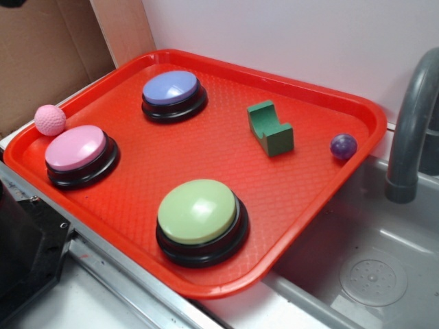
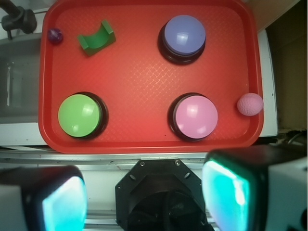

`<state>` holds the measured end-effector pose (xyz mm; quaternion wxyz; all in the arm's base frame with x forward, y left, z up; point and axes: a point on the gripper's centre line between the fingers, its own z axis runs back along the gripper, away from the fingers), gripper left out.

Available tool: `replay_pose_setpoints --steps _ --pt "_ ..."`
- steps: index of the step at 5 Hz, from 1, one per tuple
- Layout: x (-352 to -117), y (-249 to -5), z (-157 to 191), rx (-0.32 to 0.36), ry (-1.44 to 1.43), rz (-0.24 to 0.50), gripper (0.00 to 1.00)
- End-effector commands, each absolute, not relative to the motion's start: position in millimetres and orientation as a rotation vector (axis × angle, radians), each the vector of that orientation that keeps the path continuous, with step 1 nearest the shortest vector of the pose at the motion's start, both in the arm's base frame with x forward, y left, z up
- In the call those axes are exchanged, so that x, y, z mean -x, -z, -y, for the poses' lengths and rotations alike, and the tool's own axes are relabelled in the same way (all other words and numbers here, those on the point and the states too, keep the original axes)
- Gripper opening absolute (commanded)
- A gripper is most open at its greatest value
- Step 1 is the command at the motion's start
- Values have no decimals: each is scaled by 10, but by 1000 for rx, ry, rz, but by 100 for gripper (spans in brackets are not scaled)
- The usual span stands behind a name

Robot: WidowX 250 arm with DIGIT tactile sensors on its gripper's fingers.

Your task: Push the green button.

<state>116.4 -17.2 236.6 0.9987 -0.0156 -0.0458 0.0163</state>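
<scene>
Over the red tray [image 2: 144,139], the gripper [image 2: 144,192] fingers [image 2: 226,190] gape wide, empty, clear of the green button [image 2: 79,115].

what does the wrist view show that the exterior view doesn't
Only the wrist view shows the gripper, its two fingers wide apart above the near tray edge, and the black mount between them. Only the exterior view shows the sink drain, and the wall. Both show the red tray, green button, pink button, purple button, green block, both balls and the faucet.
</scene>
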Motion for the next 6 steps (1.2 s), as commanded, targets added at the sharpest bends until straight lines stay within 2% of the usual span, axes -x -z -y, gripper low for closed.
replay_pose_setpoints --steps 1,2,3,4,5,6 --pt "-1164 -2366 172 31 -33 92 100" --pt "-1589 -2114 450 -15 130 71 100" --pt "-1769 -1952 829 -82 226 149 100" --pt "-1794 -1684 1249 13 316 136 100" --pt "-1589 -1432 1523 72 391 135 100" --pt "-1388 -1175 1480 111 330 71 100"
